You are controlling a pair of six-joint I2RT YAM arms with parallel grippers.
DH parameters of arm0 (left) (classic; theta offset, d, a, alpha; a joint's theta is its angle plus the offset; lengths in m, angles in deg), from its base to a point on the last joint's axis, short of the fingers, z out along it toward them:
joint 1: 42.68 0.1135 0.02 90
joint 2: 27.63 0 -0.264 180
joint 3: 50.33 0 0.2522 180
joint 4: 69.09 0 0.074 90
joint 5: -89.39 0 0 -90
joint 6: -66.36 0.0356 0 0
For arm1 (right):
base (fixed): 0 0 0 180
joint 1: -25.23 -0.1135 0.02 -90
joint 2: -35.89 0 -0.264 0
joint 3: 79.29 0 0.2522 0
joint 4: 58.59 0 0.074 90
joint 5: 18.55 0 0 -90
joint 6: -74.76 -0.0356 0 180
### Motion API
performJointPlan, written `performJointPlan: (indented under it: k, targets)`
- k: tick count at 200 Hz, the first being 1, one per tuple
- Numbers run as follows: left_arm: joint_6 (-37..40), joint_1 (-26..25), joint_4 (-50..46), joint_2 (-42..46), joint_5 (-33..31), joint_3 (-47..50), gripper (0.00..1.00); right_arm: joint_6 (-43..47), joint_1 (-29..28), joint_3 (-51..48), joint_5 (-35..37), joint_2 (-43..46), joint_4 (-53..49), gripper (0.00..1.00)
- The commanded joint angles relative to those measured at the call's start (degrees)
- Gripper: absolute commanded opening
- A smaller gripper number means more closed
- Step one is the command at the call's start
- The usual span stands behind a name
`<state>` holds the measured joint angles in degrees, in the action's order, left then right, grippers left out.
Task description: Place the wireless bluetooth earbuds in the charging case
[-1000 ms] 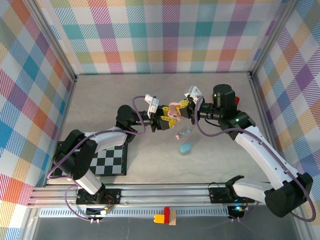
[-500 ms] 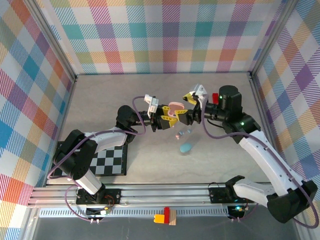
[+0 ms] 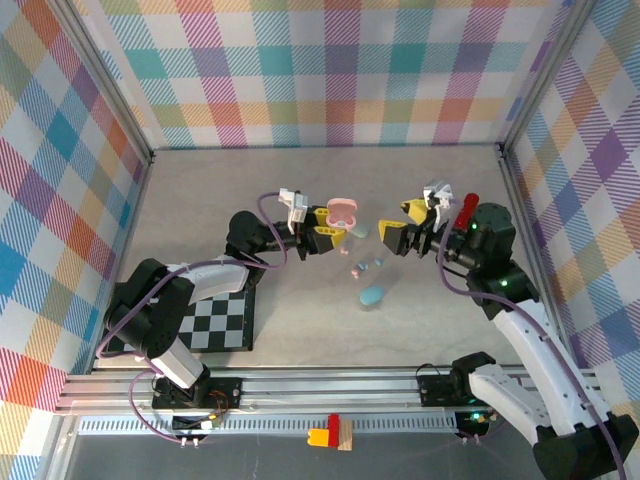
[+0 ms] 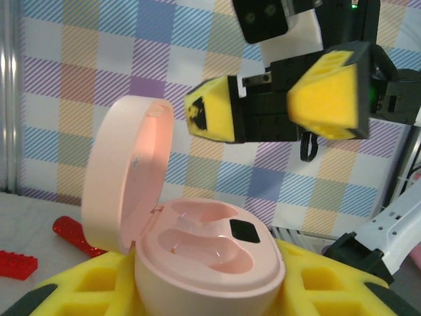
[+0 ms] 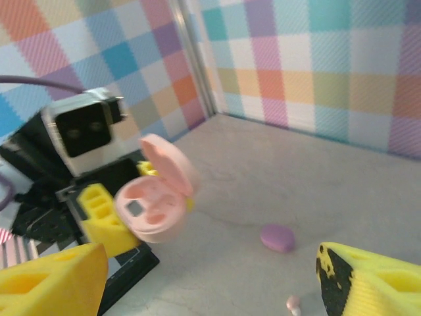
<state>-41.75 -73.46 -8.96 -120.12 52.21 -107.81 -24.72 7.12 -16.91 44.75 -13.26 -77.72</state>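
- Pink charging case (image 4: 197, 253) is clamped at its base between the yellow pads (image 4: 85, 289) of the left gripper (image 3: 333, 228), held up off the table (image 3: 200, 200).
- Lid stands hinged upright and both wells face up and toward the other arm. The wells look empty.
- Reads as a presenting hold, with the case steadied in the air so a bud can be set in from the open side.
- Left arm pose: stretched high and forward, wrist about level, fingers closed on the case from either side.
- Right gripper (image 4: 263, 108) faces the case's open mouth at about the case's height, a little apart from it. Its fingers are spread wide with nothing between them.
- Right arm pose: elbow bent, forearm reaching in toward the case, wrist aimed at it.
- Wireless bluetooth earbuds (image 3: 354, 272) lie loose on the table below the case and a bit to its near side. One is a tiny pink one, with paler bits just beside it.
- Purple oval piece (image 5: 277, 237) lies on the table under the case's open side. Bud or lid, cannot tell.
- Blue oval case (image 3: 372, 296) sits farther to the near side of the pink case than the buds.
- Judgement: nothing is seated yet, and the free gripper must go down for a bud first. The buds are tiny against wide pads, so they would be easy to nudge away.
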Motion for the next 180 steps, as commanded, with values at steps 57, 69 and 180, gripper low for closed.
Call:
performJointPlan:
  k: [57, 69, 180]
  targets:
    - [1.94, 8.75, 3.17, 3.89, -3.33, 4.32, 0.39, -7.49, -6.64, 0.71, 19.52, -17.17, -8.25, 0.8]
    - [1.85, 10.16, 3.27, 4.22, -3.42, 4.61, 0.39, -9.17, -7.66, 0.97, 20.23, -20.12, -8.55, 0.77]
    - [0.62, 15.67, 3.02, 8.72, -2.98, 6.1, 0.38, -22.97, -9.69, 3.18, 4.81, -43.4, -7.4, 0.68]
